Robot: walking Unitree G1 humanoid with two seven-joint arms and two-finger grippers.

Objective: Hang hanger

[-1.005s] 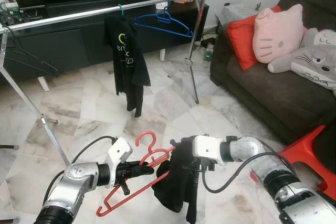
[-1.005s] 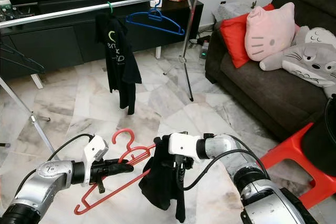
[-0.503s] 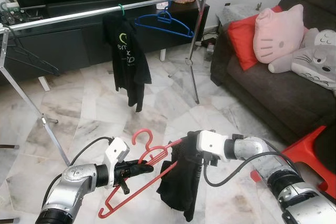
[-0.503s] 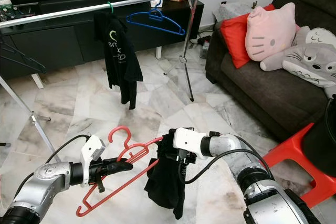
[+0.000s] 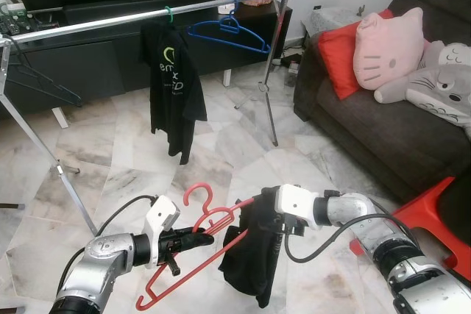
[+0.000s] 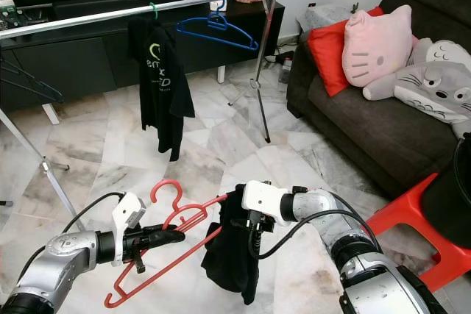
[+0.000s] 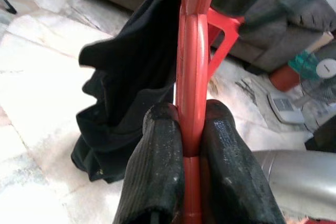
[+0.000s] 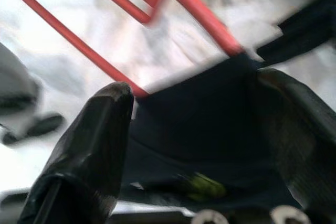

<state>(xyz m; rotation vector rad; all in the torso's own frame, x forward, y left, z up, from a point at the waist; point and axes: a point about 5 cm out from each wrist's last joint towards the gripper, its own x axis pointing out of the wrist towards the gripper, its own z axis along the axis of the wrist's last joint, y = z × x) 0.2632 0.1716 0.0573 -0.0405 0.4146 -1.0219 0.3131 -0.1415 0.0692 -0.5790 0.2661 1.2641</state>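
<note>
Two grippers on one red hanger (image 5: 193,249), low over floor (image 5: 132,159). Left gripper (image 7: 185,145) clamped on hanger's frame near hook; right gripper (image 5: 259,227) spread around black shirt (image 5: 250,259) draped on far end. Long axis slanted, hook up toward rail (image 5: 147,17). Rail well ahead and above; left nearer hook.

The black shirt (image 5: 174,86) hanging on the rail (image 5: 147,16) has swung around, now facing flatter.
</note>
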